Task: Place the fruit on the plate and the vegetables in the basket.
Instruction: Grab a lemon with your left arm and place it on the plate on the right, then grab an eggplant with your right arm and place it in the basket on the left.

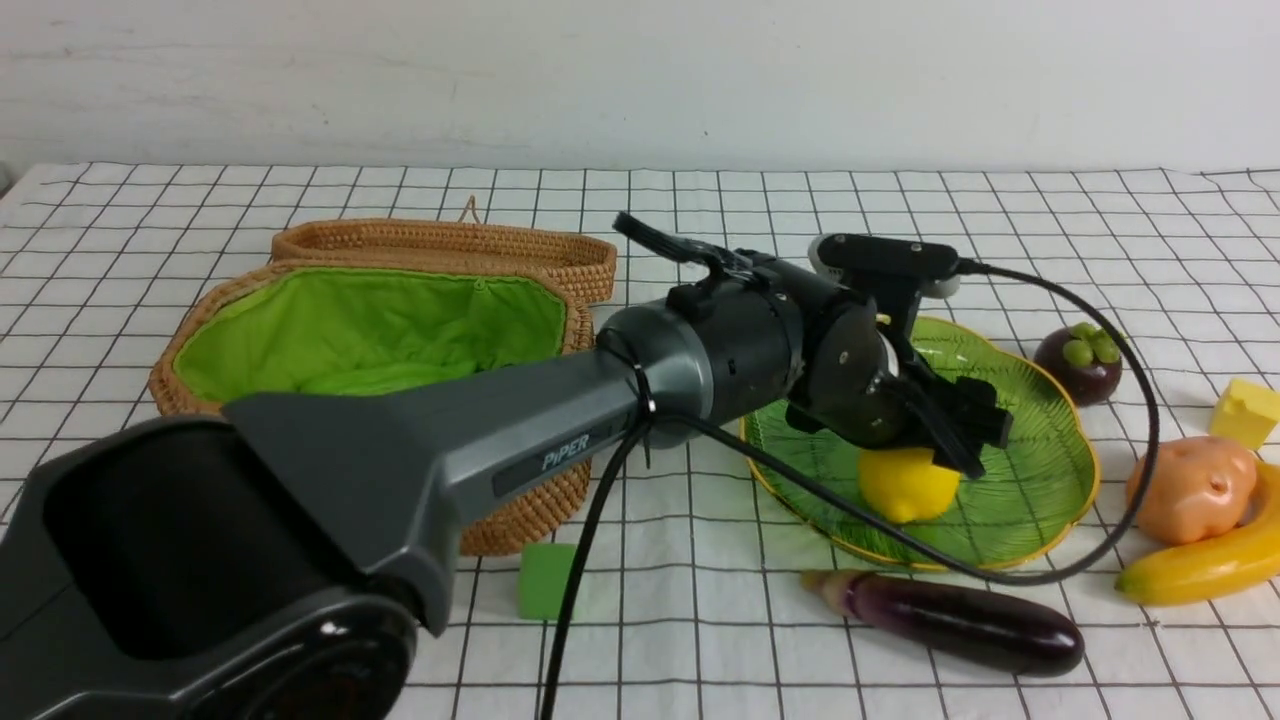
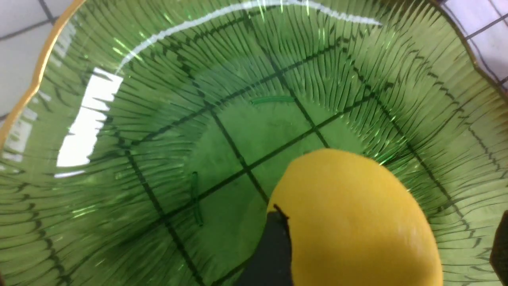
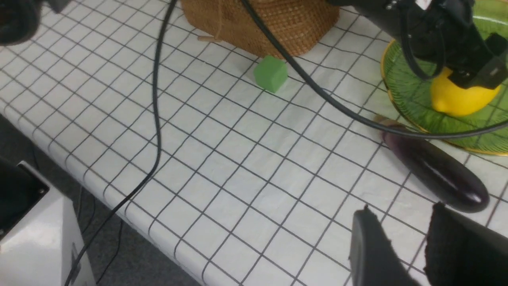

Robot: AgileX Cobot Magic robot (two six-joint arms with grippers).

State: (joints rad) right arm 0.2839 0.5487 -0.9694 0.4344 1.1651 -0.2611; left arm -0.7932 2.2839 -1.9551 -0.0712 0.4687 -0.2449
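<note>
The left pincer [image 1: 965, 445] wide above one lemon [image 1: 905, 488] on one plate [image 1: 1045, 495]; right pincer [image 3: 401, 216] narrowly apart, empty.

Basket [image 1: 370, 330] stands at the left of the table [image 1: 700, 640], its lid [image 1: 450, 245] behind it. Plate [image 1: 1040, 470] lies right of the basket, with the lemon [image 1: 905, 485] on it, toward the near edge. Eggplant [image 1: 950, 620] lies just before the plate. Mangosteen [image 1: 1080, 362] sits behind the plate's right edge. Potato [image 1: 1190, 488] lies right of the plate, banana [image 1: 1210, 560] just before it. Near cube [image 1: 545, 582] lies before the basket; far cube [image 1: 1243, 412] behind the potato
</note>
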